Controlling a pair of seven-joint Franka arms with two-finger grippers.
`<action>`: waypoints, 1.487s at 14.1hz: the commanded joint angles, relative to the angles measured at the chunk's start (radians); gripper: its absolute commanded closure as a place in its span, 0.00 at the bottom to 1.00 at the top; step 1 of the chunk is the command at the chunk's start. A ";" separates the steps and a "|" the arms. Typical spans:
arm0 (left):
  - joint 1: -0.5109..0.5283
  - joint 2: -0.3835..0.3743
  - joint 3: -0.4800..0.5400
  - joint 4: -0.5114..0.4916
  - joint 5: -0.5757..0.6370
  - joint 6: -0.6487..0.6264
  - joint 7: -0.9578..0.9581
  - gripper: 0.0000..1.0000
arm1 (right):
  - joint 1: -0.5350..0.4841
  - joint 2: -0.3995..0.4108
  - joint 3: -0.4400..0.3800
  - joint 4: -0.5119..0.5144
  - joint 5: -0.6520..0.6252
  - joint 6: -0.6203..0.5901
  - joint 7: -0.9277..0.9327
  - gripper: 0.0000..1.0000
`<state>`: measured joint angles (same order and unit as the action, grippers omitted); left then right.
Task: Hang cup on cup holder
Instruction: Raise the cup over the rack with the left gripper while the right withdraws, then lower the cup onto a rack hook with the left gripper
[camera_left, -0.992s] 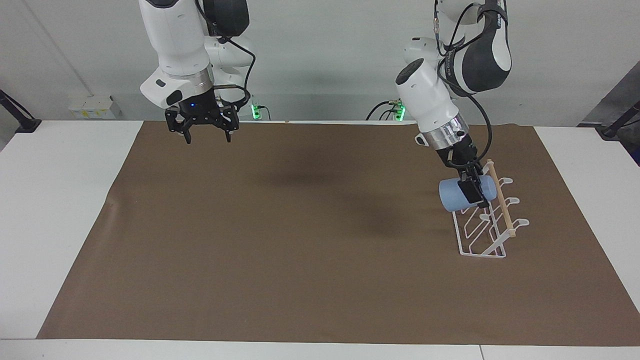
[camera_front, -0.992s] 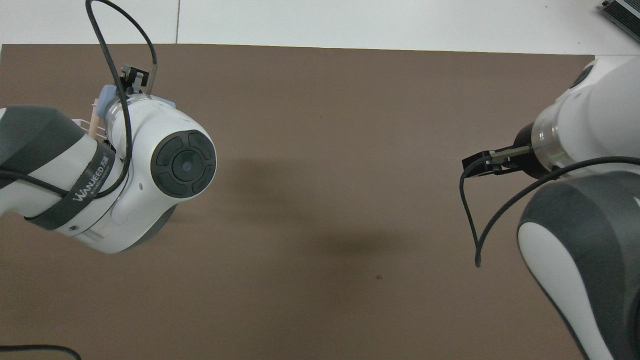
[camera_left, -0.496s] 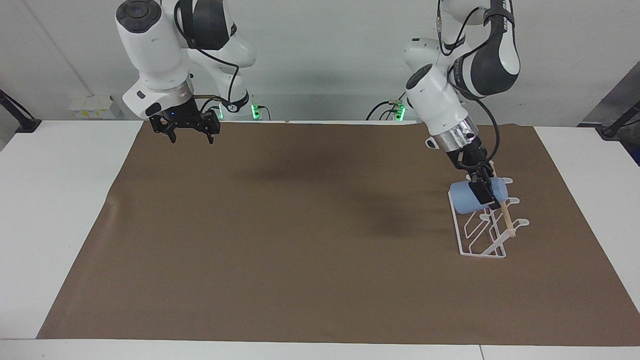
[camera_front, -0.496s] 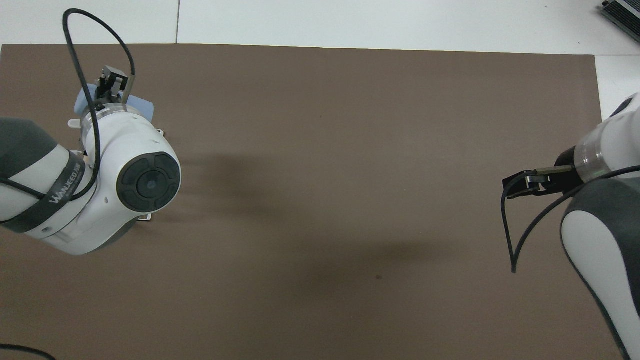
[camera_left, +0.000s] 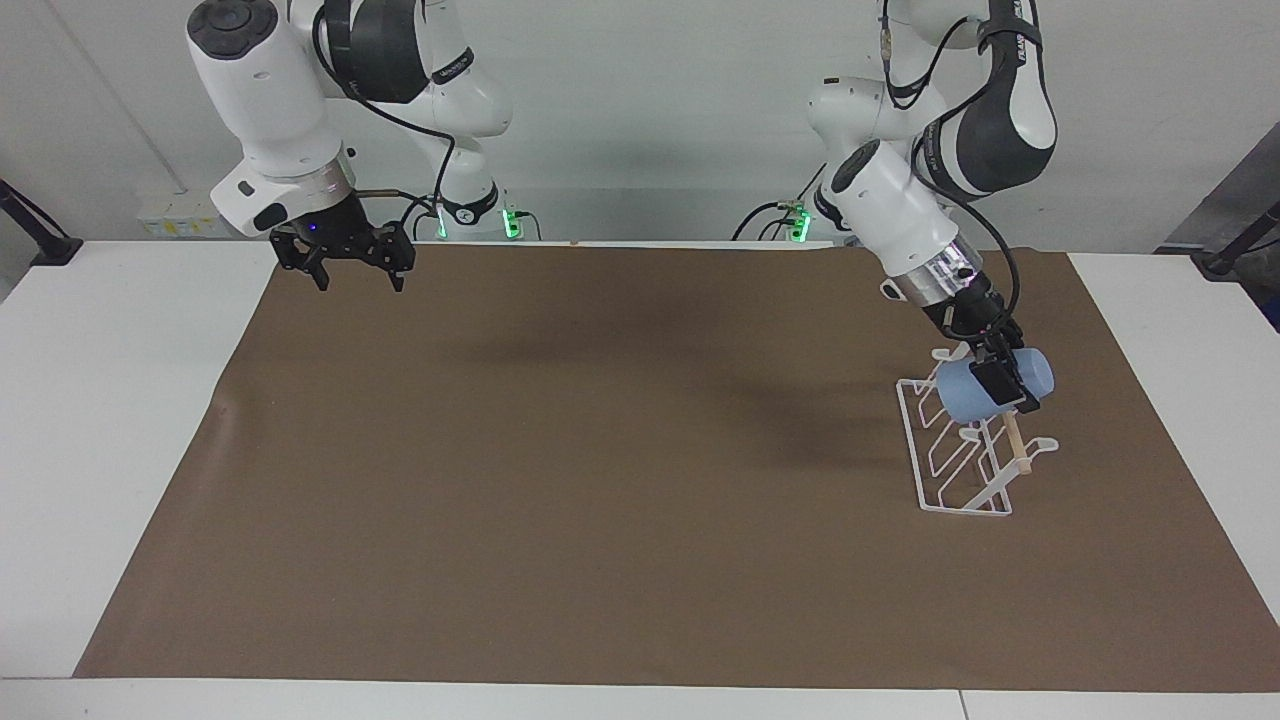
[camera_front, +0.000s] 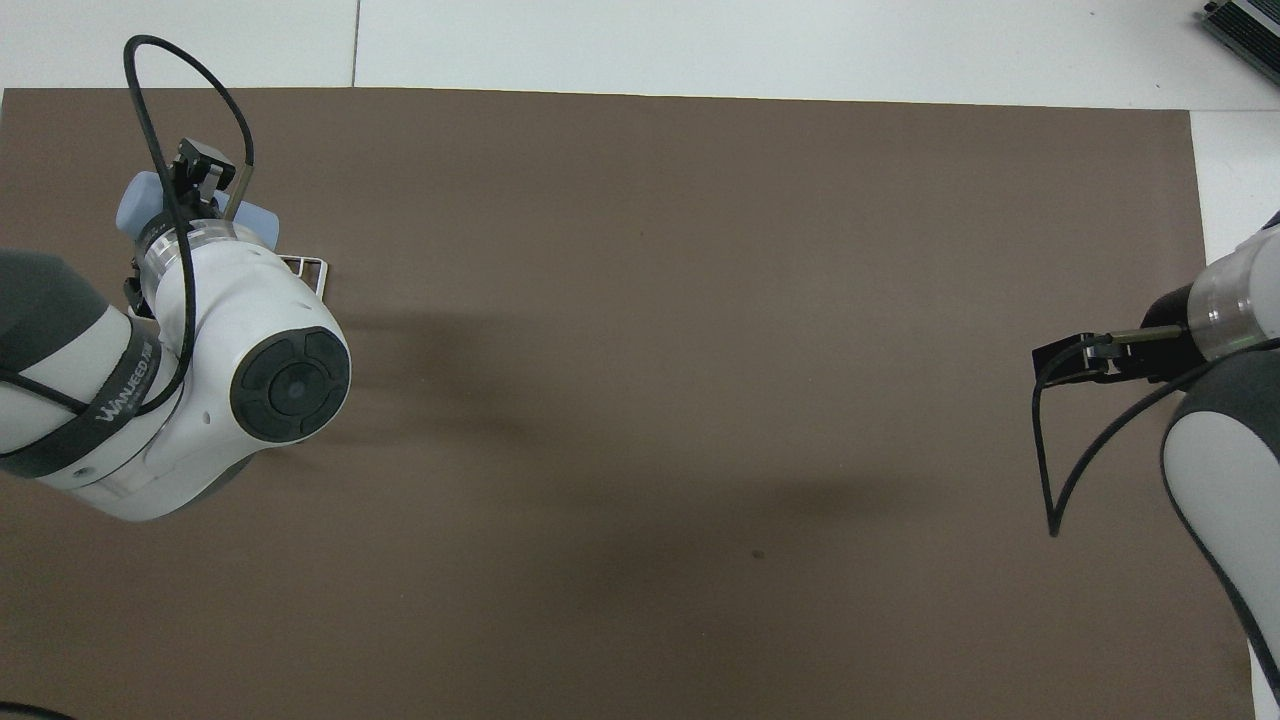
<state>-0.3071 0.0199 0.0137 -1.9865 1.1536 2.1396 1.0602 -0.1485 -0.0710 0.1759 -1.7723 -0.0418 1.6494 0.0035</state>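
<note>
My left gripper (camera_left: 1003, 384) is shut on the light-blue cup (camera_left: 958, 397). The cup lies on its side in the air, over the end of the cup holder (camera_left: 912, 450) farther from the robots, right at the holder's wooden dowel (camera_left: 1016, 445). The cup holder is a white wire rack standing on the mat toward the left arm's end of the table. From overhead the left arm covers most of it; only the cup's ends (camera_front: 134, 206) and a rack corner (camera_front: 306, 266) show. My right gripper (camera_left: 354, 268) hangs open and empty over the mat, midway front to back, toward the right arm's end.
A brown mat (camera_left: 600, 480) covers most of the white table (camera_left: 120, 400). Cables loop from both wrists. Nothing else stands on the mat.
My left gripper has carried the cup toward the left arm's end of the table, across the rack's top to the dowel. The right arm has drawn back toward its own end.
</note>
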 joint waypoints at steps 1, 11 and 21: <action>0.000 -0.054 -0.004 -0.064 0.018 -0.077 -0.111 1.00 | -0.019 -0.021 0.011 -0.025 0.025 0.020 -0.031 0.00; 0.010 -0.003 -0.001 -0.068 0.008 -0.107 -0.212 1.00 | -0.005 -0.029 0.020 -0.021 0.025 0.006 -0.030 0.00; 0.019 0.081 -0.001 -0.008 0.044 -0.095 -0.255 1.00 | -0.012 -0.029 0.030 -0.018 0.026 0.007 -0.025 0.00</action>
<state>-0.3056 0.0722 0.0156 -2.0209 1.1729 2.0270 0.8348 -0.1398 -0.0819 0.2019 -1.7725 -0.0392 1.6500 0.0035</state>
